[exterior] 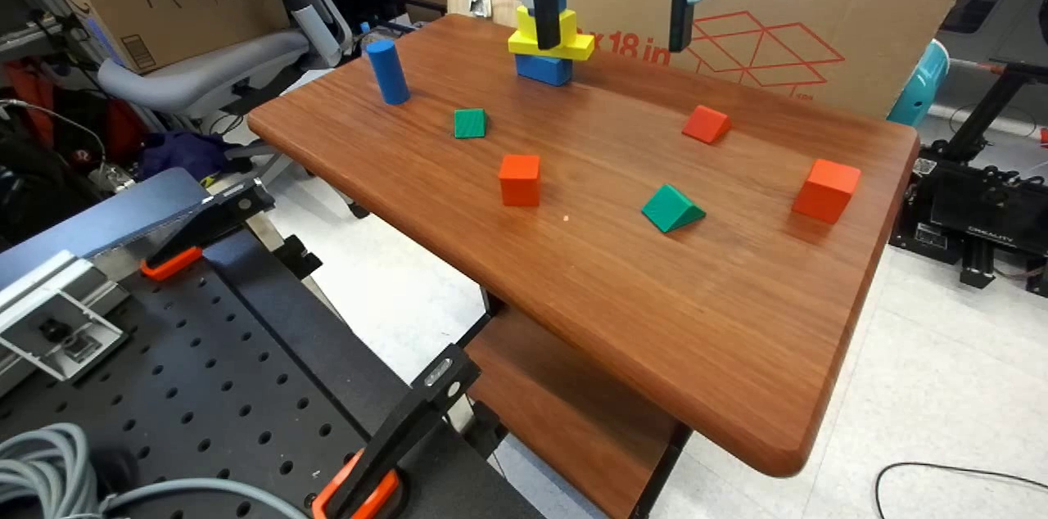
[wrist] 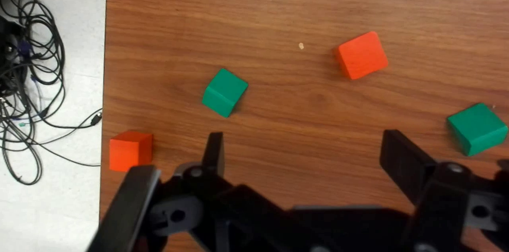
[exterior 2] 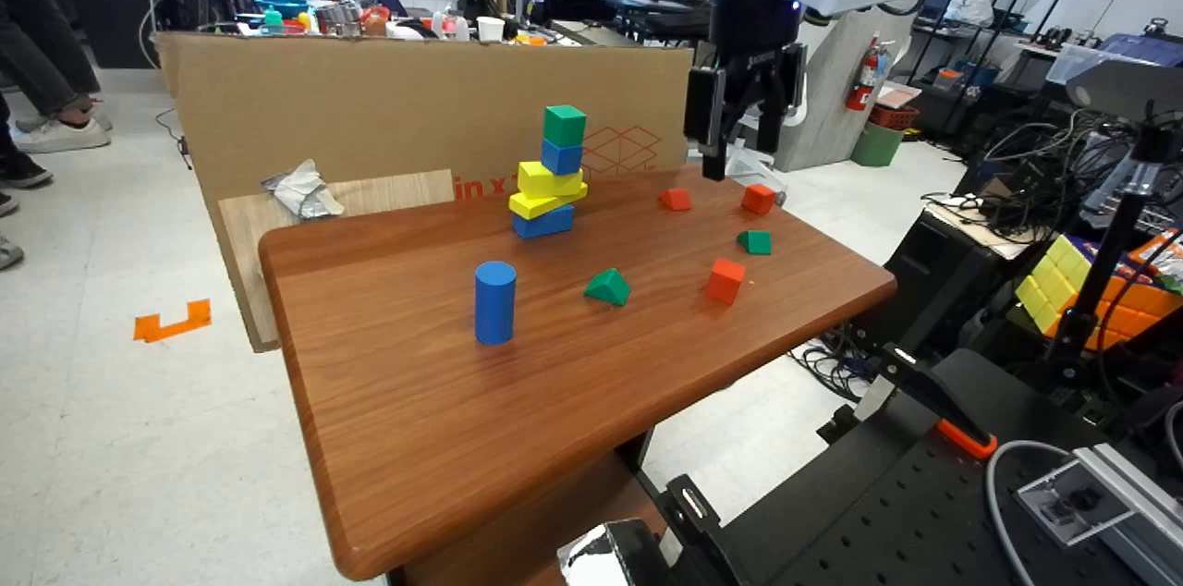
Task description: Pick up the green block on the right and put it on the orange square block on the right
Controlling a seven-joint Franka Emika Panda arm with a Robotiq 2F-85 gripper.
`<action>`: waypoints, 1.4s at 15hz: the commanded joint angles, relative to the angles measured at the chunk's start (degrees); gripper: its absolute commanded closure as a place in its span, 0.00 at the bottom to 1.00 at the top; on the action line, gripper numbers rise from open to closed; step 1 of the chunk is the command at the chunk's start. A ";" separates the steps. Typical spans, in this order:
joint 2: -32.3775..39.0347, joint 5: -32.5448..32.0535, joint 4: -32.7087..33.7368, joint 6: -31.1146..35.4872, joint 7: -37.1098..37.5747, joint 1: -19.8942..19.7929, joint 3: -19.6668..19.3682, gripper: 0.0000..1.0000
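Observation:
The green block on the right [exterior: 674,209] is a small wedge with a ridge along its top, lying on the table; it also shows in an exterior view [exterior 2: 754,242] and in the wrist view [wrist: 225,92]. The orange square block on the right [exterior: 827,190] is a plain cube near the table's end; it also shows in an exterior view [exterior 2: 759,199] and in the wrist view [wrist: 131,151]. My gripper [exterior: 614,32] is open and empty, held well above the table; in the wrist view its fingers [wrist: 304,134] are spread, the left fingertip just below the green block.
A coloured tower [exterior: 553,48] stands at the back, with a blue cylinder [exterior: 387,72] at the left. Another green wedge [exterior: 470,124], another orange cube [exterior: 520,180] and a flatter red-orange wedge [exterior: 706,124] lie on the table [exterior: 655,322]. Cardboard [exterior 2: 416,105] stands behind.

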 commanded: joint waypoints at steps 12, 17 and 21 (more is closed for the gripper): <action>11.36 11.94 7.21 0.73 1.86 -4.06 -3.28 0.00; 13.11 11.55 7.24 2.01 3.64 -3.98 -4.09 0.00; 14.44 11.77 7.74 3.61 4.28 -4.45 -4.59 0.00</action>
